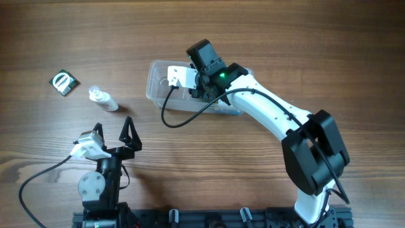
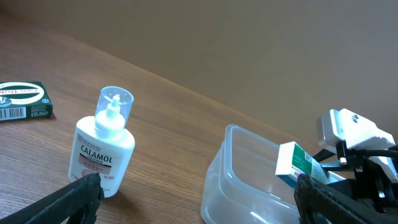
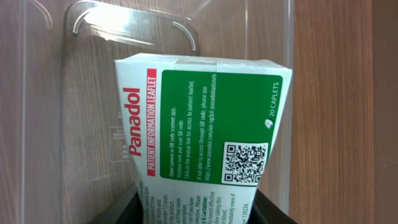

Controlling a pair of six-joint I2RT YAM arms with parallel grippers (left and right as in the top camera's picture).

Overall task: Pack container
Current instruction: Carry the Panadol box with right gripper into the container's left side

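**Right tool holds a Panadol box at the container; left tool idle and open**

My right tool (image 3: 193,214) is clenched on a white and green Panadol box (image 3: 199,124). Its dark fingers (image 3: 121,214) press the carton's two sides at the bottom edge of the wrist view. The carton's lower part is cut off there, so I cannot tell whether it touches the container's floor. In the left wrist view the carton sits tilted at the container's far end, its top above the rim.

My left tool (image 1: 114,125) is released, its fingers spread wide with nothing between them. It is raised above the tabletop (image 1: 285,38), well apart from the container.

I count two tools, one container, two boxes and one bottle.

The container (image 1: 158,85) is a clear rectangular plastic tub with rounded corners and a raised rim, far larger than either box. It lies near the middle of the tabletop, and the wood grain shows through its walls. From overhead the right arm and wrist cover much of it, leaving only its left end plain.

To its left stands a small white Calamol bottle (image 2: 102,152) with a clear cap, upright. Further left a flat dark green box (image 1: 64,82) lies near the bottle but not touching it. Its label is too small for me to read.
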